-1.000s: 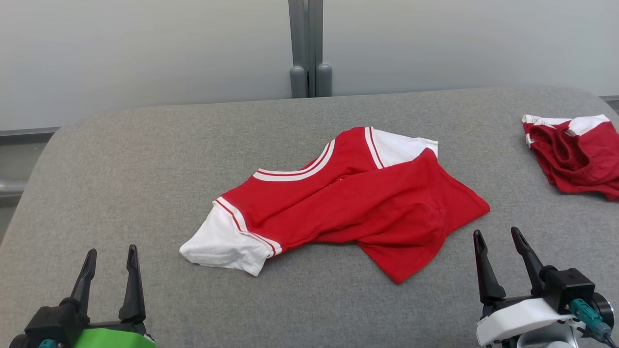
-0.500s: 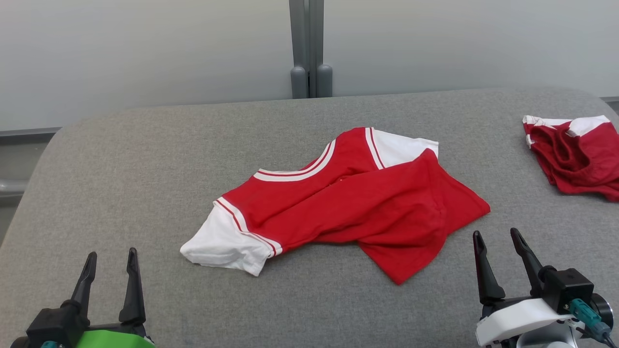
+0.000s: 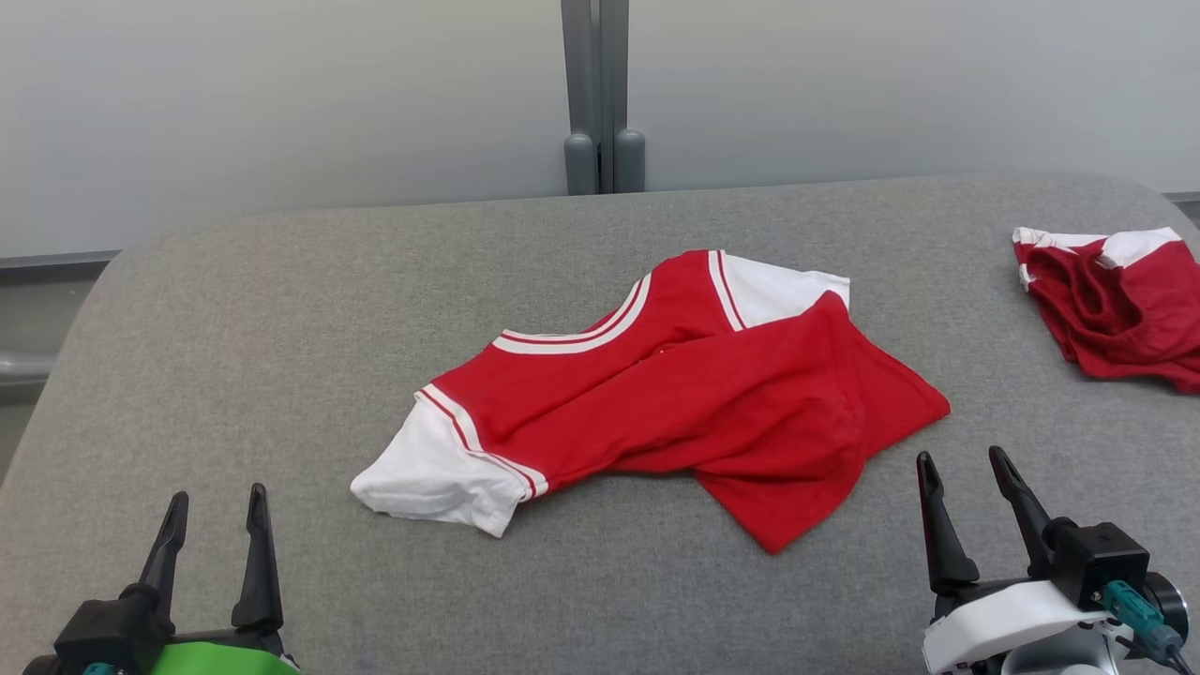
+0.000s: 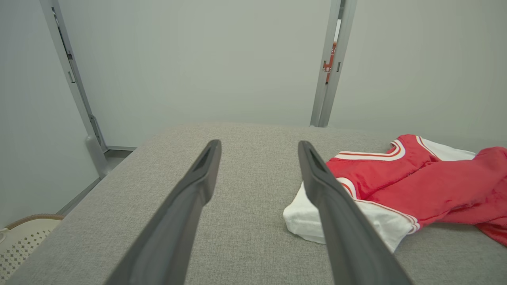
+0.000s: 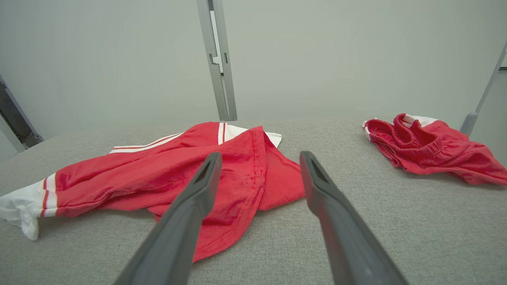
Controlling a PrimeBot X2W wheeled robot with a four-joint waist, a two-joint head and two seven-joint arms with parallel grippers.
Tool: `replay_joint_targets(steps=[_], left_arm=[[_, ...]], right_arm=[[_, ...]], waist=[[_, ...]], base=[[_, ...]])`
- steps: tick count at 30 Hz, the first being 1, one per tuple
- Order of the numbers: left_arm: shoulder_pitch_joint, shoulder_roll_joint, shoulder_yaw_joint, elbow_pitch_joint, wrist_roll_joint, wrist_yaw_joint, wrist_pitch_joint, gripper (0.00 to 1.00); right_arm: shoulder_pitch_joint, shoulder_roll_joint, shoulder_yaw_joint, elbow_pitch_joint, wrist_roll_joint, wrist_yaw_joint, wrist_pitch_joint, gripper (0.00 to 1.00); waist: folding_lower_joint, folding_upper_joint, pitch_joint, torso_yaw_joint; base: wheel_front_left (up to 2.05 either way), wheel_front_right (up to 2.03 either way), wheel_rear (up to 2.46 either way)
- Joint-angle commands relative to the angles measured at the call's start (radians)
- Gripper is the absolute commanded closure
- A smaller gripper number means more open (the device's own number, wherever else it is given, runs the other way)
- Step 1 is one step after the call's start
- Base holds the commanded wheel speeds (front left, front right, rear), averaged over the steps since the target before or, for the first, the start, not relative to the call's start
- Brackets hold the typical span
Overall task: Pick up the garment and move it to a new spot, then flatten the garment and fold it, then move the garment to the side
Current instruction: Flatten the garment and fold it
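Observation:
A red T-shirt with white sleeves (image 3: 694, 394) lies crumpled in the middle of the grey padded table (image 3: 281, 309), its lower half folded over itself. It also appears at the right in the left wrist view (image 4: 400, 186) and centre-left in the right wrist view (image 5: 170, 170). My left gripper (image 3: 217, 502) is open near the front left edge, well short of the white sleeve. My right gripper (image 3: 966, 464) is open at the front right, just beyond the shirt's red hem corner. Neither holds anything.
A second red and white garment (image 3: 1116, 300) lies bunched at the table's far right edge, also seen at the right in the right wrist view (image 5: 427, 148). A grey post (image 3: 600, 94) stands behind the table. A pale perforated basket (image 4: 20, 241) sits on the floor to the left.
The head view has shifted slightly, so everything sits a little lower. The left gripper has not moved. The shirt has not moved.

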Motion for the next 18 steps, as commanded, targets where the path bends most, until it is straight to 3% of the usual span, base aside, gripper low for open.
replay_joint_targets(steps=[1, 9, 18], left_arm=[[0.006, 0.000, 0.004, 0.000, 0.005, -0.003, -0.003, 0.00], [0.006, -0.007, 0.007, 0.003, 0.012, -0.006, -0.003, 0.00], [-0.038, -0.017, -0.011, 0.008, 0.024, -0.009, -0.003, 0.00]], right_arm=[[0.003, -0.002, -0.001, 0.002, 0.001, -0.001, -0.001, 0.00], [-0.012, -0.009, -0.003, 0.013, 0.003, -0.001, 0.000, 0.00], [-0.131, -0.069, 0.017, 0.081, -0.009, -0.001, 0.021, 0.00]], waist=[[0.0000, 0.0000, 0.000, 0.001], [0.0000, 0.0000, 0.007, 0.004], [0.0000, 0.0000, 0.054, 0.027]], base=[[0.00, 0.00, 0.00], [0.00, 0.00, 0.00], [0.00, 0.00, 0.00]])
